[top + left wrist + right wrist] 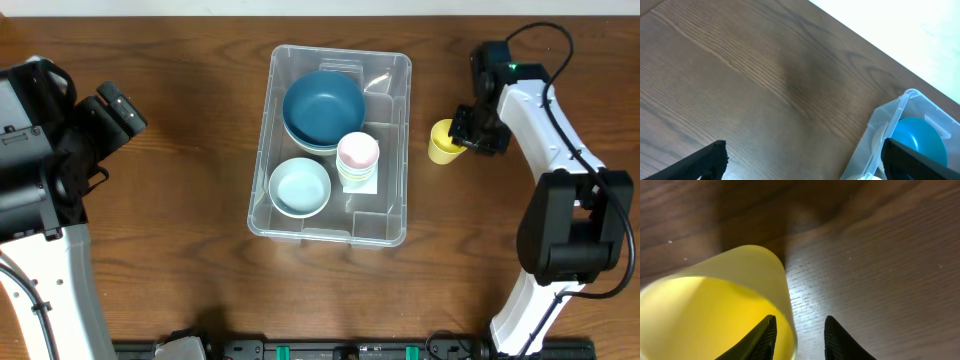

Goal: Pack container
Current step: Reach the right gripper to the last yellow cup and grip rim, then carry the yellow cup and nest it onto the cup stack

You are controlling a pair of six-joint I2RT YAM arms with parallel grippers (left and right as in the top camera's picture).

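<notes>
The container [262, 150], a clear bin, stands mid-table and holds a dark blue bowl [323, 108], a light blue bowl [299, 187] and a stack of pink and pale cups [358, 158]. A yellow cup [443, 140] stands on the table to its right. My right gripper [468, 130] is closing at the cup's right rim. In the right wrist view one finger is inside the yellow cup [715, 295] and the other outside, the gripper [800, 335] straddling its wall. My left gripper [125, 115] is open and empty, left of the container. The left wrist view shows that gripper [802, 160], the container's corner [890, 120] and the blue bowl [920, 140].
The brown wooden table [180, 220] ends at its far edge against a white surface [900, 25]. The right arm's white link [545, 130] reaches along the right side of the table.
</notes>
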